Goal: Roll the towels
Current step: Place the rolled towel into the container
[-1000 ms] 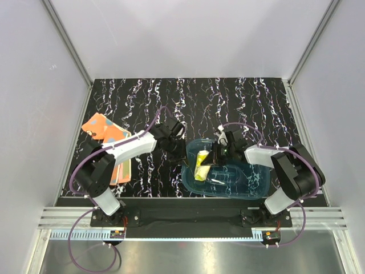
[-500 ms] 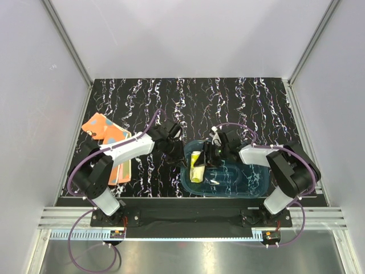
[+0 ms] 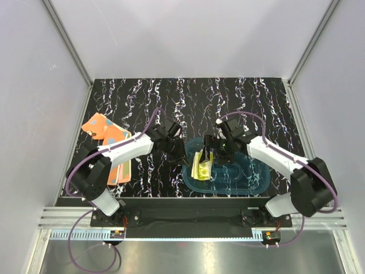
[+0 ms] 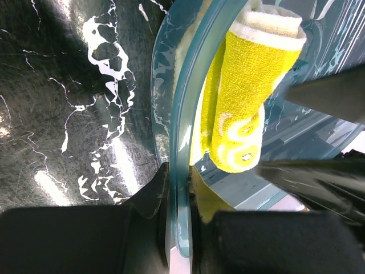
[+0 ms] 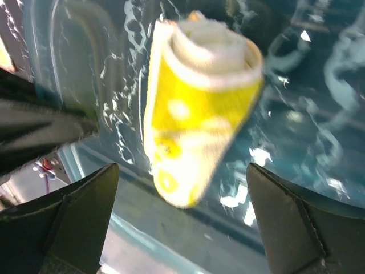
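Note:
The yellow towel (image 3: 202,166) lies rolled up in the left end of the translucent blue tray (image 3: 251,186). My right gripper (image 3: 215,150) hangs just above the roll, open, its fingers standing wide on either side of the yellow towel (image 5: 197,114) without touching it. My left gripper (image 3: 180,154) is shut on the tray's left rim (image 4: 182,142), with the yellow roll (image 4: 251,97) just inside that rim. The orange towel with blue dots (image 3: 107,132) lies unrolled at the table's left edge, partly under the left arm.
The black marbled table (image 3: 188,103) is walled in by grey panels at the back and sides. The tray sits near the front edge between the two arm bases.
My right gripper has opened and let go of the yellow roll, which now rests in the tray. The right arm has swung outward. The left gripper stays on the rim.

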